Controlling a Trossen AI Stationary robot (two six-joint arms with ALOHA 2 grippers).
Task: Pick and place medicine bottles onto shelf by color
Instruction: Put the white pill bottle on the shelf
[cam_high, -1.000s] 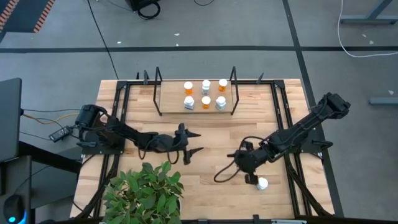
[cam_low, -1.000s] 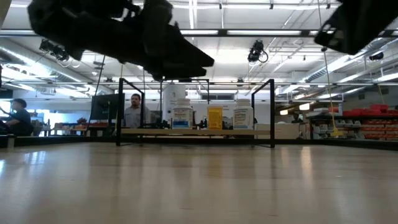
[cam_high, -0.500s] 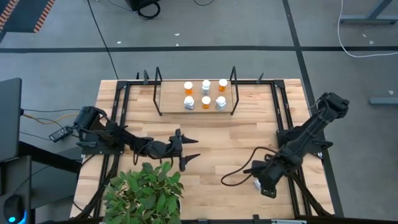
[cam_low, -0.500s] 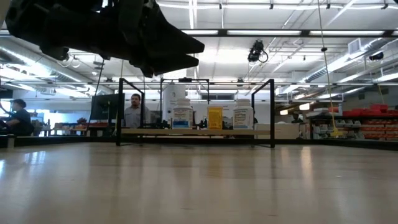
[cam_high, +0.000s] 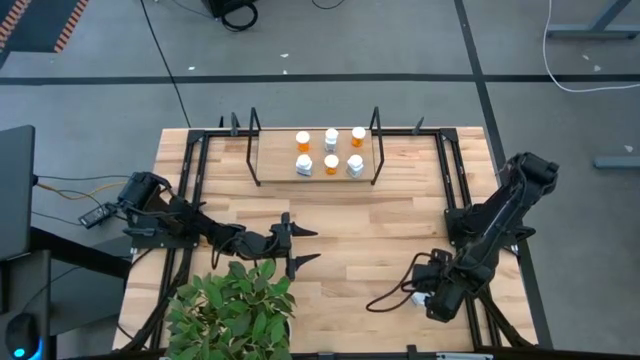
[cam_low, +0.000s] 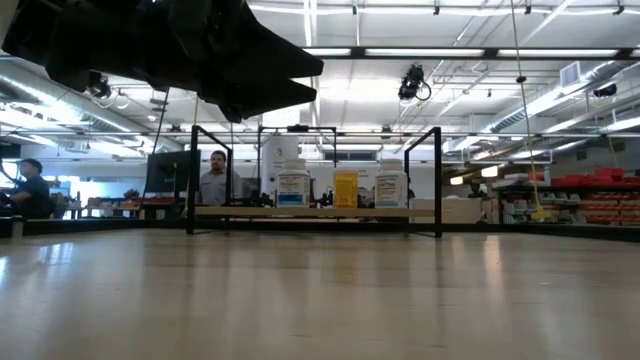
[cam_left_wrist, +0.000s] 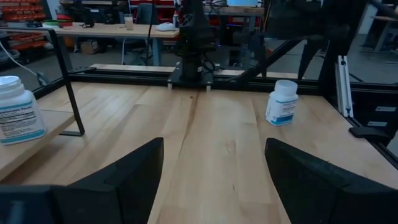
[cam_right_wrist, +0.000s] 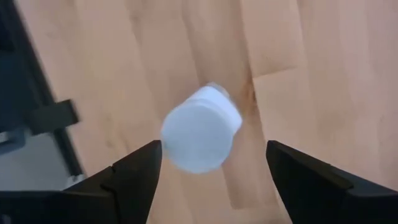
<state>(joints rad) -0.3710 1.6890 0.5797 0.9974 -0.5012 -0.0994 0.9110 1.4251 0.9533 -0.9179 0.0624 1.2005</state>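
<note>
The shelf (cam_high: 275, 160) stands at the table's far middle, and several medicine bottles stand on its board, orange (cam_high: 303, 141) and white (cam_high: 354, 166) mixed. One more white bottle (cam_right_wrist: 198, 137) stands upright on the table near the front right corner. My right gripper (cam_right_wrist: 211, 152) hangs open above it, pointing down, one finger on either side of the cap, touching nothing. My left gripper (cam_high: 303, 246) hovers open over the table's middle left, with nothing between its fingers (cam_left_wrist: 211, 180).
A leafy green plant (cam_high: 235, 310) fills the front left of the table, close to my left gripper. Black rails (cam_high: 452, 180) run along both sides of the table. A cable (cam_high: 390, 295) trails from my right arm over the table. A person (cam_low: 213, 180) stands in the room beyond.
My right gripper has swung toward the table's near right corner and now sits over the lone white bottle, tipped downward. My left gripper has drawn back a little toward the near edge. The bottles have stayed where they were.
</note>
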